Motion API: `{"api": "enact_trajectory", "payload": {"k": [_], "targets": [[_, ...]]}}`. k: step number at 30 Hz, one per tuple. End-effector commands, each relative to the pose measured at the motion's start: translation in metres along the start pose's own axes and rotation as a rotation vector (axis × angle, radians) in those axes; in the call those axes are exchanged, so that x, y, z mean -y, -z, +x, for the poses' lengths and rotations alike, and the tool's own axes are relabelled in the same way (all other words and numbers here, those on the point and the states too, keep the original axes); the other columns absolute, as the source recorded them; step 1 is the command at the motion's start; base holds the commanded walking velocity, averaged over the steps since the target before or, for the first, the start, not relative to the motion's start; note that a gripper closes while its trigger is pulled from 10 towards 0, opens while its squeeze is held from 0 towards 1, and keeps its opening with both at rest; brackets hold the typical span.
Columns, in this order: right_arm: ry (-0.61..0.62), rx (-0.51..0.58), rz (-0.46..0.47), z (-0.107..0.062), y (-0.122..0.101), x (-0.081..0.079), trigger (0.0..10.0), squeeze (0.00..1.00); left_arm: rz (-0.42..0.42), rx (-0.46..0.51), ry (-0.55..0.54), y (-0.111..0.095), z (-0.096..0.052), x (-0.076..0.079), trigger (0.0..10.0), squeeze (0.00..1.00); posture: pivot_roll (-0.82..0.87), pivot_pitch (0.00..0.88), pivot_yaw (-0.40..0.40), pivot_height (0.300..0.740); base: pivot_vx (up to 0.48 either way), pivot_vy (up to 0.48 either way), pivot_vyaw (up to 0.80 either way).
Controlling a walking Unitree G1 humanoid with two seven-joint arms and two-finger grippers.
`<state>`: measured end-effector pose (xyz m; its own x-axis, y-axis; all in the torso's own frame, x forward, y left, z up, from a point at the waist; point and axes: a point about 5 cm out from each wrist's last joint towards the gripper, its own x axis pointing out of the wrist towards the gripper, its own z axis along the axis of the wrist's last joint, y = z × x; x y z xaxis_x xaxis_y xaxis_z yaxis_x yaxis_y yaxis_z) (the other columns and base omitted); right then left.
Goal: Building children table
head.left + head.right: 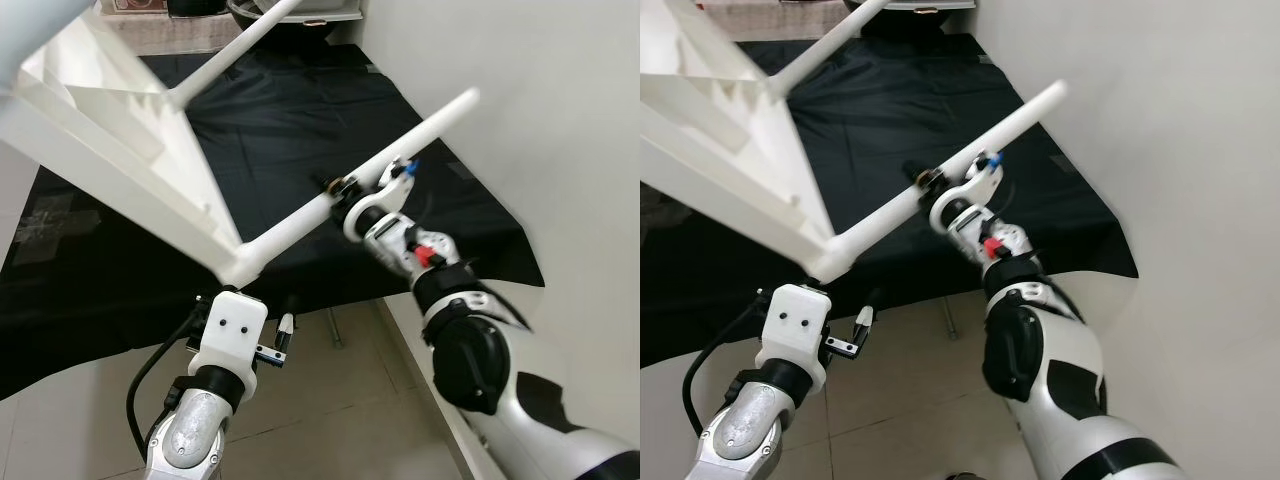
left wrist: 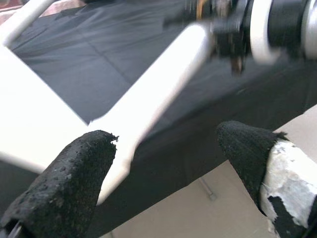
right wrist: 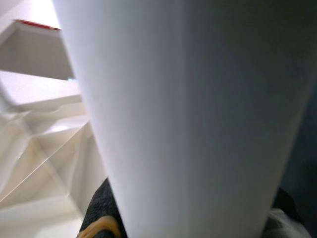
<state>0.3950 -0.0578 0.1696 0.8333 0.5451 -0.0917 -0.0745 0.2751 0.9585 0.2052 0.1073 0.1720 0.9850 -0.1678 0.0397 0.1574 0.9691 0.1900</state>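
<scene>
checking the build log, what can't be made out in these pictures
- White plastic table top: cut off by the eye views' top and left edges.
- Right gripper fingers: hidden behind the white round table leg.
- Right gripper's arm: blurred in left wrist view.

A black cloth (image 1: 300, 130) covers a table from the left to the plain white wall (image 1: 540, 110) on the right, and near the camera the bare floor (image 1: 340, 400) of pale beige tiles shows, with some dark furniture far at the top edge.
</scene>
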Motion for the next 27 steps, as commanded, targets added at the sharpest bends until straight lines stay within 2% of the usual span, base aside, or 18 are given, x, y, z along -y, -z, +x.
{"api": "enact_trajectory", "payload": {"k": [1, 4, 5, 6, 9, 10, 13, 18, 21, 25, 27], "targets": [[0.017, -0.061, 0.078, 0.003, 0.018, 0.003, 0.0, 0.0, 0.013, -0.021, 0.009, 0.002, -0.003, 0.0, 10.0, 0.0, 0.16, 0.16, -0.07, 0.74, 0.0, 0.0, 0.0], [0.02, -0.045, 0.088, 0.004, 0.018, 0.003, 0.0, 0.0, 0.013, -0.021, 0.009, 0.001, -0.004, 0.0, 10.0, 0.0, 0.16, 0.16, -0.07, 0.74, 0.0, 0.0, 0.0], [0.097, 0.105, 0.131, 0.005, 0.01, 0.007, 4.9, 0.0, 0.014, -0.019, 0.009, -0.001, -0.004, -0.001, 10.0, 0.0, 0.16, 0.169, -0.069, 0.74, 0.0, 0.0, 0.0], [0.164, 0.189, 0.155, 0.004, 0.004, 0.012, 10.0, 0.0, 0.015, -0.017, 0.011, -0.002, -0.004, 0.0, 10.0, 0.0, 0.16, 0.169, -0.069, 0.74, 0.0, 0.0, 0.0], [0.317, 0.312, 0.175, -0.002, -0.007, 0.022, 10.0, 0.0, 0.014, -0.016, 0.013, -0.002, -0.003, 0.001, 10.0, 0.0, 0.16, 0.17, -0.069, 0.74, 0.0, 0.0, 0.0], [0.317, 0.312, 0.175, -0.002, -0.007, 0.022, 10.0, 0.0, 0.014, -0.016, 0.013, -0.002, -0.003, 0.001, 10.0, 0.0, 0.16, 0.17, -0.069, 0.74, 0.0, 0.0, 0.0], [0.418, 0.44, 0.245, -0.007, -0.019, 0.023, 10.0, 0.0, 0.01, -0.012, 0.015, -0.004, -0.002, 0.004, 10.0, 0.0, 0.16, 0.172, -0.073, 0.74, 0.0, 0.0, 0.0], [0.462, 0.471, 0.264, -0.008, -0.024, 0.019, 10.0, 0.0, 0.009, -0.009, 0.015, -0.005, -0.001, 0.004, 10.0, 0.0, 0.16, 0.172, -0.075, 0.74, 0.0, 0.0, 0.0], [0.499, 0.528, 0.306, -0.011, -0.038, 0.013, 10.0, 0.0, 0.01, -0.008, 0.01, -0.006, -0.001, 0.003, 10.0, 0.0, 0.17, 0.17, -0.082, 0.74, 0.0, 0.0, 0.0], [0.509, 0.552, 0.247, -0.012, -0.046, 0.004, 10.0, 0.0, 0.011, -0.005, 0.004, -0.006, 0.001, 0.003, 10.0, 0.0, 0.16, 0.169, -0.081, 0.74, 0.0, 0.0, 0.0], [0.523, 0.544, 0.263, -0.011, -0.042, 0.005, 10.0, 0.0, 0.012, -0.005, 0.007, -0.006, 0.001, 0.004, 10.0, 0.0, 0.15, 0.169, -0.083, 0.74, 0.0, 0.0, 0.0]]}}
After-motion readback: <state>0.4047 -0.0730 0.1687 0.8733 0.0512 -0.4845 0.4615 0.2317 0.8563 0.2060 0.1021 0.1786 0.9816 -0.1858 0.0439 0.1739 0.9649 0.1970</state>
